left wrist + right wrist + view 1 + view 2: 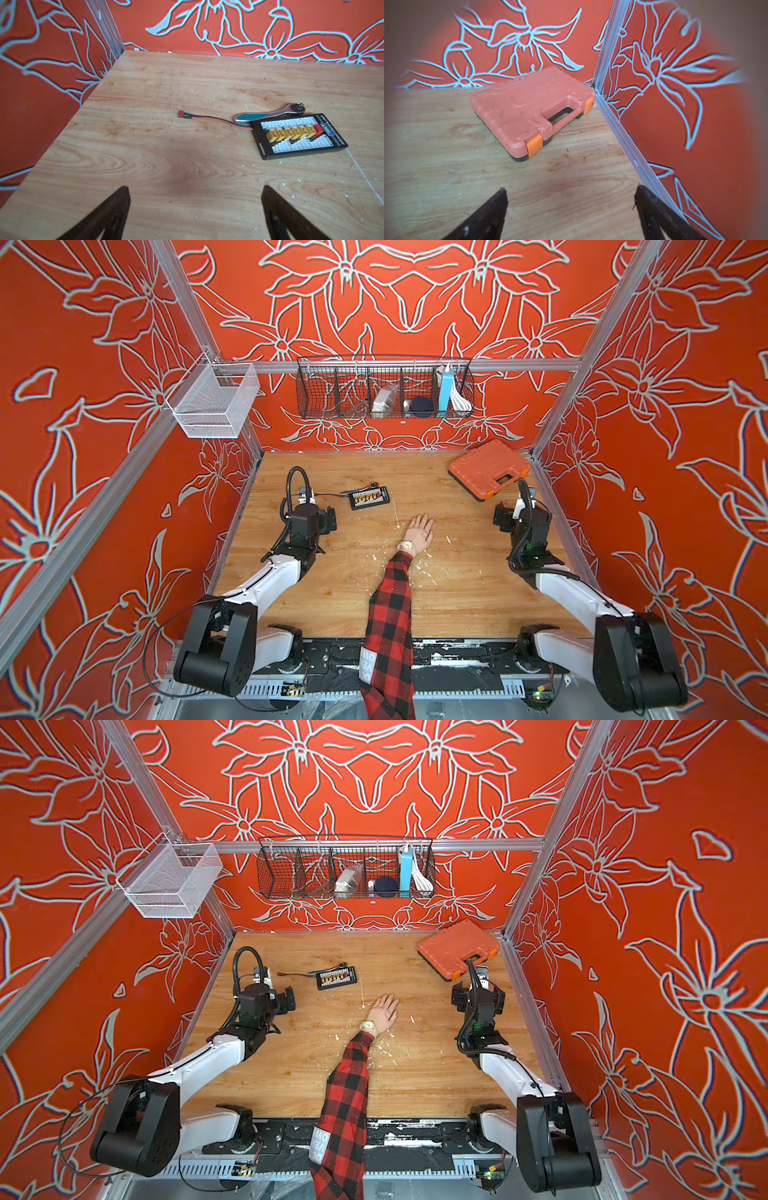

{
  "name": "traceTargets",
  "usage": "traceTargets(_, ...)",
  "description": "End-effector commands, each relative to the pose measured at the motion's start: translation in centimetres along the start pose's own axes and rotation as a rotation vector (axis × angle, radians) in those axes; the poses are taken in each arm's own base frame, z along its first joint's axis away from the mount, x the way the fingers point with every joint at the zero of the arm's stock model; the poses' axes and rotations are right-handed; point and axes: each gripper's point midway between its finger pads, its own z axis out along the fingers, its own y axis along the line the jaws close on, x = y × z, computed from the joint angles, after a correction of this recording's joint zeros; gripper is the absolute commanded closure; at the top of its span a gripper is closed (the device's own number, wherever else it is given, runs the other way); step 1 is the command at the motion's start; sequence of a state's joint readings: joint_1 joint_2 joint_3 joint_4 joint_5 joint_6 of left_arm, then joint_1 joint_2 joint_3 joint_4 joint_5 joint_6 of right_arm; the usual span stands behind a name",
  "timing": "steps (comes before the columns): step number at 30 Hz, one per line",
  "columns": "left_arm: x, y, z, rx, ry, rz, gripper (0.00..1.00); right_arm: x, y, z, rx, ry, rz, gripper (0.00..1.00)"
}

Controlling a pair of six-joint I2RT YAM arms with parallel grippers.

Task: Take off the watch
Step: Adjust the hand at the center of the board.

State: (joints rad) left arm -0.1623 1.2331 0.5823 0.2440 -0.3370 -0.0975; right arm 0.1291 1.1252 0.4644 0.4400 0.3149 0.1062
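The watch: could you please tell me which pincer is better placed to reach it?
Probably left: the left pincer, open, sits slightly nearer the watch; the right pincer, also open, faces the orange toolbox in the far corner.

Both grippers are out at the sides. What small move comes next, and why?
Probably swing the left gripper toward the watch. It is strapped on just behind the hand, which lies flat. The left gripper and the right gripper both stand open, empty and well away from it.
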Motion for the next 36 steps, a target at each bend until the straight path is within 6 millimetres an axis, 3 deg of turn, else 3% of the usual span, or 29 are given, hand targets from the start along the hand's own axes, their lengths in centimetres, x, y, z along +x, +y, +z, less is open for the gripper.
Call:
traceTargets(1, -0.6, -0.1, -1.5, -0.044, 0.060, -0.037, 0.02, 1.6, 2.0, -1.2, -0.112, 0.113, 0.131, 0.08)
traceTargets(4, -1.6, -2.0, -2.9, 0.015, 0.082, -0.066, 0.02, 1.4, 3.8, -2.6, -0.224, 0.140, 0.179, 0.12)
traceTargets(9, -2.1, -7.8, -6.1, 0.239, 0.164, -0.045, 0.03, 2.0, 6.4, -4.8, -0.390, 0.236, 0.211, 0.21)
traceTargets(13, -0.4, -12.0, -9.1, 0.382, 0.267, 0.034, 0.07, 1.4, 8.8, -6.4, -0.538, 0.277, 0.200, 0.26)
traceTargets(19, 2.8, -15.6, -12.2, 0.491, 0.396, 0.114, 0.13, 1.2, 11.9, -8.6, -0.681, 0.343, 0.138, 0.31)
traceTargets(26, 7.2, -18.7, -13.4, 0.543, 0.539, 0.197, 0.17, 2.5, 12.0, -8.8, -0.677, 0.383, 0.120, 0.31)
traceTargets(36, 10.7, -23.9, -13.7, 0.613, 0.686, 0.375, 0.23, 3.4, 11.7, -8.4, -0.652, 0.405, 0.108, 0.31)
